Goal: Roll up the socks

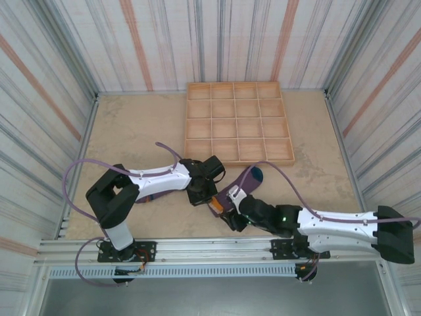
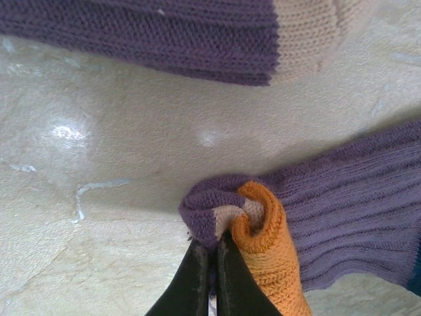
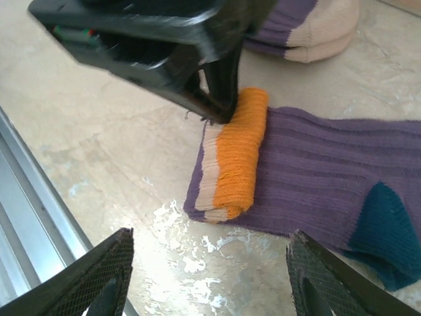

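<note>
Where the left end effector [image 2: 212,247] pinches, orange cuff [image 3: 240,155] rolled on purple sock [image 3: 316,171], right end effector [image 3: 210,237] spread

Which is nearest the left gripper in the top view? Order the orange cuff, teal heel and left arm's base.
1. Orange cuff, pinched by the left gripper.
2. Teal heel, to the upper right.
3. Left arm's base, lower left.

Purple ribbed knit sock with orange cuff [image 3: 316,178] lies flat near the wooden grid tray [image 1: 238,162], cuff curled into a first tight roll, teal heel showing. The purple peach-ended sock [image 3: 309,29] lies beside that roll, nearer the tray.
</note>
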{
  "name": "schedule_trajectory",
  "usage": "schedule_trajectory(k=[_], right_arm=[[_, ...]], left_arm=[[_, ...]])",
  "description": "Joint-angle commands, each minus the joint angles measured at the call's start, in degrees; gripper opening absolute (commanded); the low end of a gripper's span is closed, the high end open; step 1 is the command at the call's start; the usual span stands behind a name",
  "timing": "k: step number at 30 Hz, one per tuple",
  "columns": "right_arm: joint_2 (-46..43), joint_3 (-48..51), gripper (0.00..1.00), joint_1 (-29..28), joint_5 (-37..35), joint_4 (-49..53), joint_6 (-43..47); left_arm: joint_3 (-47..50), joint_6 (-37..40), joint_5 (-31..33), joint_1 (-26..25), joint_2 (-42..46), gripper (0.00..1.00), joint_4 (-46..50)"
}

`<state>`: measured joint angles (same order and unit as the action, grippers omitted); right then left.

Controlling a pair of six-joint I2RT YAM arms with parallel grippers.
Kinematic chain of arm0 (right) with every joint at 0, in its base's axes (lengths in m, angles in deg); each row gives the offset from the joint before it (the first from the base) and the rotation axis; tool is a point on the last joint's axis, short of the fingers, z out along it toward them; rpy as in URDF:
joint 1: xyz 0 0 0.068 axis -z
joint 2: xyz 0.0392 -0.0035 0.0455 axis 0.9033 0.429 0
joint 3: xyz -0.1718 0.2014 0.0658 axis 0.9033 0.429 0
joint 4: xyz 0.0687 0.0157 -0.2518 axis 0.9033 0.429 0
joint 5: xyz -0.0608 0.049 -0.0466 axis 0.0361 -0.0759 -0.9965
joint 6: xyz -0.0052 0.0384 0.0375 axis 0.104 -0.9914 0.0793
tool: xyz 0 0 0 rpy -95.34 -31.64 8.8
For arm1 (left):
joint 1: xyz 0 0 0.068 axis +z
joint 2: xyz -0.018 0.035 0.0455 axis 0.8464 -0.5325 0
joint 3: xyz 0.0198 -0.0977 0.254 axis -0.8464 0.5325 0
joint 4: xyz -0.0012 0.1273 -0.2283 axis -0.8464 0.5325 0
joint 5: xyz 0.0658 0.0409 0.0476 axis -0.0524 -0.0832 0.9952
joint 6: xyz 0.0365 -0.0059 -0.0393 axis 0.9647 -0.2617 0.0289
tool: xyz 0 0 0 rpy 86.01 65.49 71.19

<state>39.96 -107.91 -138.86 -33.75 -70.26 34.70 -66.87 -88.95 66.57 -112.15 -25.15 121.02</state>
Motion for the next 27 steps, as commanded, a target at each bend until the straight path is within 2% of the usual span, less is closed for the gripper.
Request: schedule_trajectory(k=[1, 5, 8, 18, 27], right_arm=[[3.64, 0.58, 0.64, -4.79, -12.97, -3.63, 6.92], [11.2, -1.28, 0.61, -10.7, -21.24, -7.98, 13.06], [17.17, -2.67, 0.6, -12.48, -23.39, -11.96, 16.76], [26.22, -4.24, 0.6, -11.98, -25.36, -19.06, 21.49], [33.55, -4.81, 0.57, -11.52, -31.38, -21.17, 17.11]], left_arm=[[-0.98, -0.69, -0.49, 0.53, -0.98, 0.0, 0.23], [-0.86, -0.9, -0.89, 0.71, -0.93, 0.0, -0.44], [-0.98, -0.82, -1.21, 0.76, -1.05, 0.0, -0.71], [-1.09, -0.6, -1.55, 1.1, -1.15, 0.0, -0.76], [-0.47, -0.71, -1.54, 1.22, -0.74, 0.0, -1.24]])
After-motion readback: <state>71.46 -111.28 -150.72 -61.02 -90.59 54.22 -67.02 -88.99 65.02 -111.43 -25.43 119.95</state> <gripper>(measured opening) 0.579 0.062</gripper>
